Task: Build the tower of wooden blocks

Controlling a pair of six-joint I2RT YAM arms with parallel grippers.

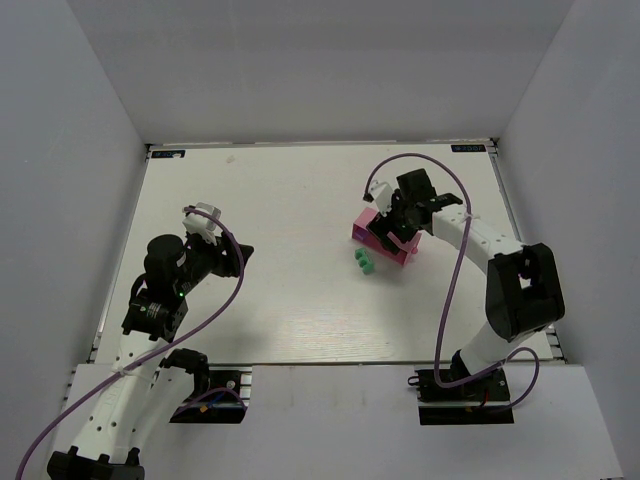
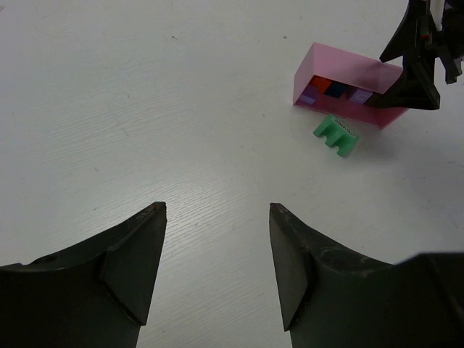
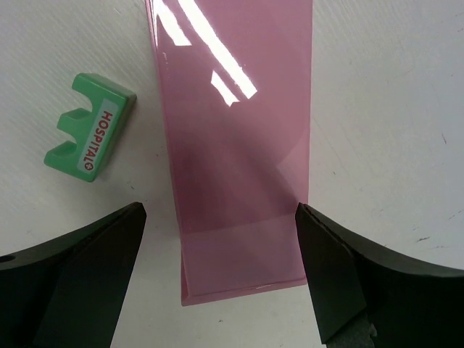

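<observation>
Wood blocks (image 2: pixel 335 91) lie in a row along the tipped pink tray (image 2: pixel 348 69), seen only from the left wrist. Left gripper (image 2: pixel 217 208) and right gripper (image 3: pixel 219 208) are both spread, gripping nothing.

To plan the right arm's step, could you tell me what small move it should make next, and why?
Probably close the right fingers on the pink tray: they stand open astride it, the other blocks sit inside, and only the green block lies out.

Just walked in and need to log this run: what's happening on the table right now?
The right gripper hangs open over one end of the pink box, a finger at each side. Several coloured blocks sit inside the box; one green block lies on the table beside it. The left gripper is open and empty, well away. No tower yet.
</observation>
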